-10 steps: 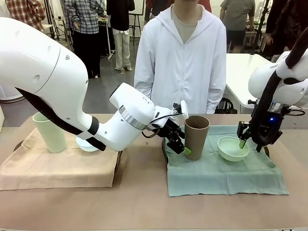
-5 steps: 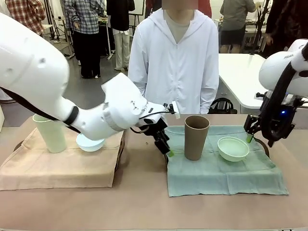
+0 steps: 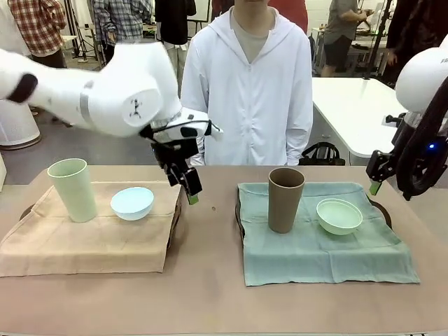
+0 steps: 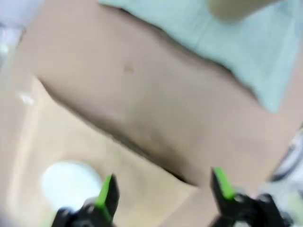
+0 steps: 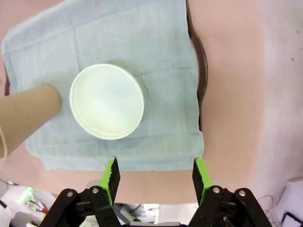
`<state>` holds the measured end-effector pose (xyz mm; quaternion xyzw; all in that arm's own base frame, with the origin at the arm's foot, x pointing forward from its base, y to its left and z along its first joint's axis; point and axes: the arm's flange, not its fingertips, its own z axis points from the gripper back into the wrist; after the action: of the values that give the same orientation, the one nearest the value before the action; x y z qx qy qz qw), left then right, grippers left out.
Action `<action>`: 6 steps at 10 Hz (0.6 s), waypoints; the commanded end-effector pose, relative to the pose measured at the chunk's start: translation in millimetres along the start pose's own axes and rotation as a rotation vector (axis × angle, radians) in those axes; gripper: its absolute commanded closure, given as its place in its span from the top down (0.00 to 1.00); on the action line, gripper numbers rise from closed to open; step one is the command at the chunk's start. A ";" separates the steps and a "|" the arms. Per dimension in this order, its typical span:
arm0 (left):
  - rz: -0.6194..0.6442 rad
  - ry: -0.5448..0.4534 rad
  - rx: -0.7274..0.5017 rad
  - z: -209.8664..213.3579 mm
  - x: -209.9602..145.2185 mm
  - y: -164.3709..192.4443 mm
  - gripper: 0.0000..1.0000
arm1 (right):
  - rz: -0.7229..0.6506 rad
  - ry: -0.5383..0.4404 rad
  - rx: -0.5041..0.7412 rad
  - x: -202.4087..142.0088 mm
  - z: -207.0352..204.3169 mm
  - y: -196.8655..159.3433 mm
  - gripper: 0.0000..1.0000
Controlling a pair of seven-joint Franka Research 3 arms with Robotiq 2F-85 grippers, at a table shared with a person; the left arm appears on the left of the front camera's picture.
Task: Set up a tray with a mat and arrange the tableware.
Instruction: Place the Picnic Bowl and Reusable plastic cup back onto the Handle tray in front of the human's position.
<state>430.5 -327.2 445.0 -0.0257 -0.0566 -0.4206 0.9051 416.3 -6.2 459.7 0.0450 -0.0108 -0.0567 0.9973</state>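
While the front view shows both cups, the right wrist view shows the right claw [image 5: 155, 176] spread empty (lower centre) below the mint bowl [image 5: 106, 101]; the left claw [image 4: 163, 189] gapes near the edge of the beige cloth.

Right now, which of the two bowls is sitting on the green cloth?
The mint green bowl, beside the brown cup on the green cloth. The light blue bowl sits on the beige cloth instead.

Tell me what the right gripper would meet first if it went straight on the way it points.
Probably the edge of the green mat near the mint bowl; the right gripper is open and empty.
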 end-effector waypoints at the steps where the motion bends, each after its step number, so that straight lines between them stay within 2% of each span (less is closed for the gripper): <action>1: 0.235 0.098 0.040 22.0 17.5 -22.6 1.00 | 0.042 -0.026 -0.011 -17.9 14.0 2.8 0.79; 3: 0.354 0.135 0.071 47.7 -0.6 -30.2 1.00 | 0.058 -0.035 0.005 -24.0 26.4 5.7 0.79; 4: 0.223 0.084 0.055 28.7 5.1 -19.4 1.00 | 0.023 -0.028 0.002 -13.1 22.8 5.9 0.79; 6: 0.223 0.084 0.055 28.7 5.1 -19.4 1.00 | 0.023 -0.028 0.002 -13.1 22.8 5.9 0.79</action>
<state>413.6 -344.6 479.8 0.0156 -0.0181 -0.3010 0.9533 399.6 -0.3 486.8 0.0454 -0.0246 -0.0416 0.9978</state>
